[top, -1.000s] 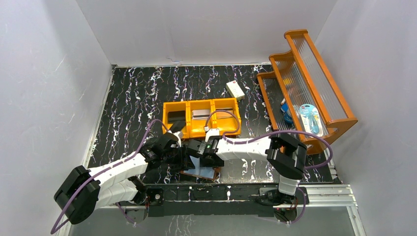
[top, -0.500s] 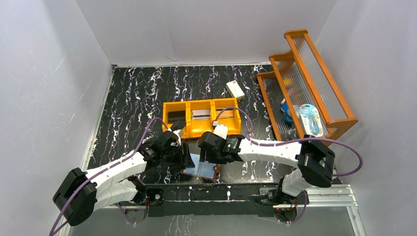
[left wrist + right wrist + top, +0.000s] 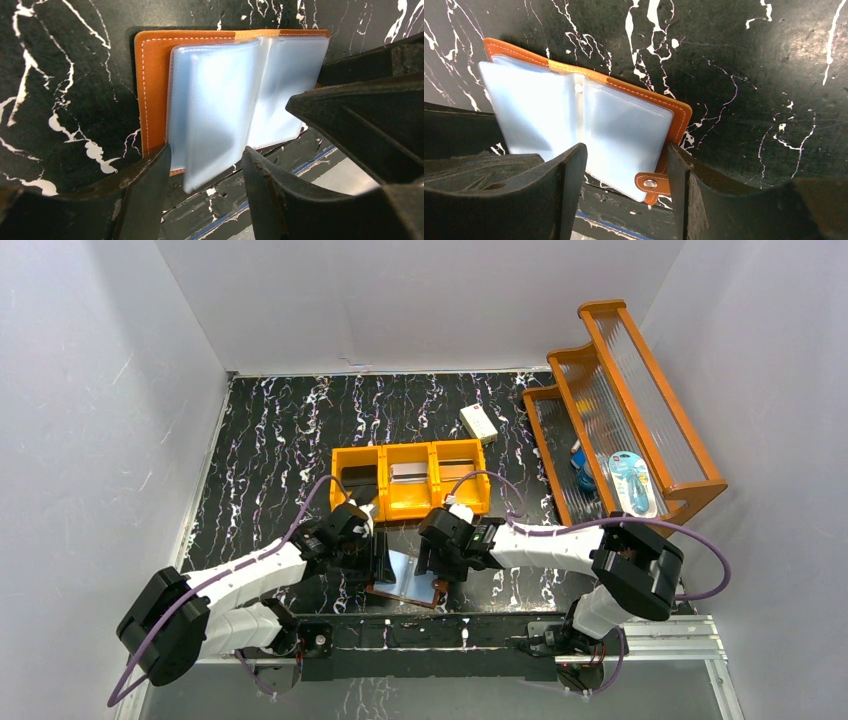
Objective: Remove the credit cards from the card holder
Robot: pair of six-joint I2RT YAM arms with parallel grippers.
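Jaws of left tool (image 3: pixel 206 155) and right tool (image 3: pixel 626 150) stand apart above card holder (image 3: pixel 408 577), gripping nothing

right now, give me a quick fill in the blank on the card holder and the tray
The card holder lies ____ on the table, pale blue sleeves facing up.
The orange tray has ____ compartments.
Seen from above, its leftmost compartment holds a ____ card.
Missing words: open, three, black.
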